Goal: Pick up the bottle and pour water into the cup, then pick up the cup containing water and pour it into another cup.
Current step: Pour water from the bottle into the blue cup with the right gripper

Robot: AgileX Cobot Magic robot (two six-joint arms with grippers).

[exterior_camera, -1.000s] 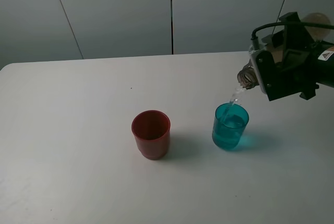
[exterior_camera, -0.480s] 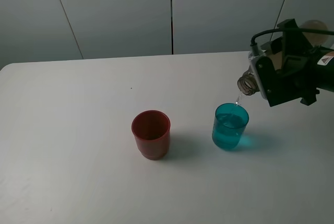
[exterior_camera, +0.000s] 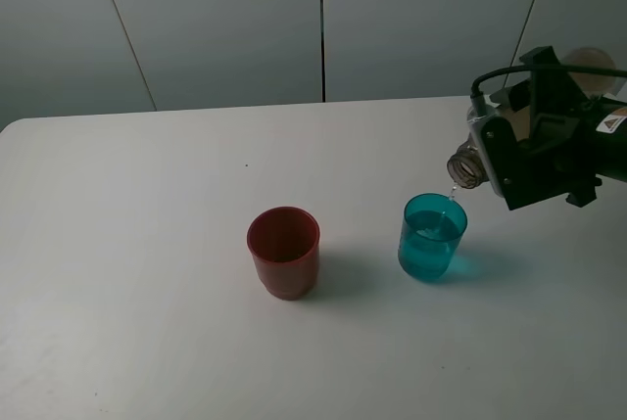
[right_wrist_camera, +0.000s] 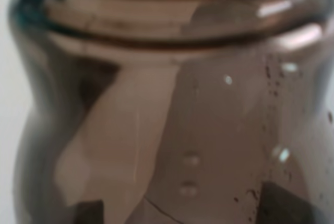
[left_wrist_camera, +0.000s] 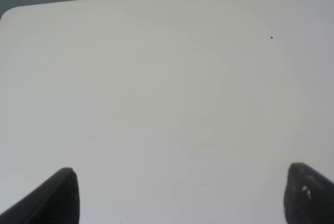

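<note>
My right gripper (exterior_camera: pixel 505 158) is shut on the smoky brown bottle (exterior_camera: pixel 468 167), which lies tipped nearly level with its open neck just above the far right rim of the teal cup (exterior_camera: pixel 432 236). A thin trickle drops from the neck into the cup, which holds water. The red cup (exterior_camera: pixel 283 252) stands upright to the teal cup's left, apart from it. In the right wrist view the bottle (right_wrist_camera: pixel 172 104) fills the frame. The left wrist view shows my left gripper (left_wrist_camera: pixel 177 195) open over bare table, with nothing between its fingertips (left_wrist_camera: pixel 57 195).
Both cups stand near the middle of a white table (exterior_camera: pixel 147 195). Its far edge runs along a grey panelled wall (exterior_camera: pixel 225 19). The left arm does not show in the exterior high view.
The strong stream from the bottle into the teal cup has thinned to a trickle. The bottle's neck has shifted slightly down and right. The cups have not moved.
</note>
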